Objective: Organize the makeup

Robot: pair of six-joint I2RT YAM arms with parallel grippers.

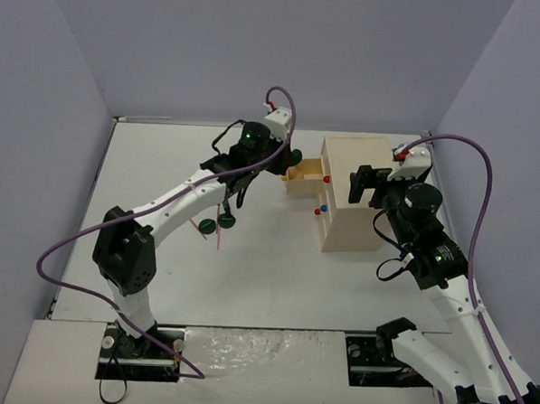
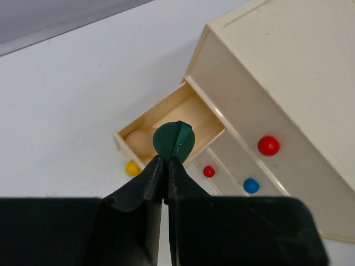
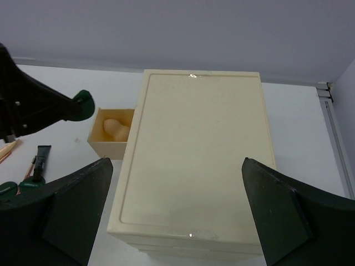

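My left gripper point(image 2: 166, 166) is shut on a dark green round compact point(image 2: 174, 138) and holds it edge-up just above the open drawer point(image 2: 152, 111). A tan rounded item point(image 2: 138, 141) lies inside that drawer. In the top view the left gripper point(image 1: 286, 162) is at the drawer's left end. My right gripper point(image 3: 177, 210) is wide open and empty above the beige drawer box point(image 3: 194, 149). Two more green compacts point(image 1: 225, 220) and thin pink pencils point(image 1: 218, 237) lie on the table under the left arm. A black tube point(image 3: 40, 158) lies near them.
The drawer box point(image 1: 352, 193) stands at the right of centre, with its closed drawers showing a red knob point(image 2: 268, 145), a small red knob point(image 2: 208, 171) and a blue knob point(image 2: 250, 185). The open drawer has a yellow knob point(image 2: 132, 168). Grey walls enclose the white table point(image 1: 163, 160).
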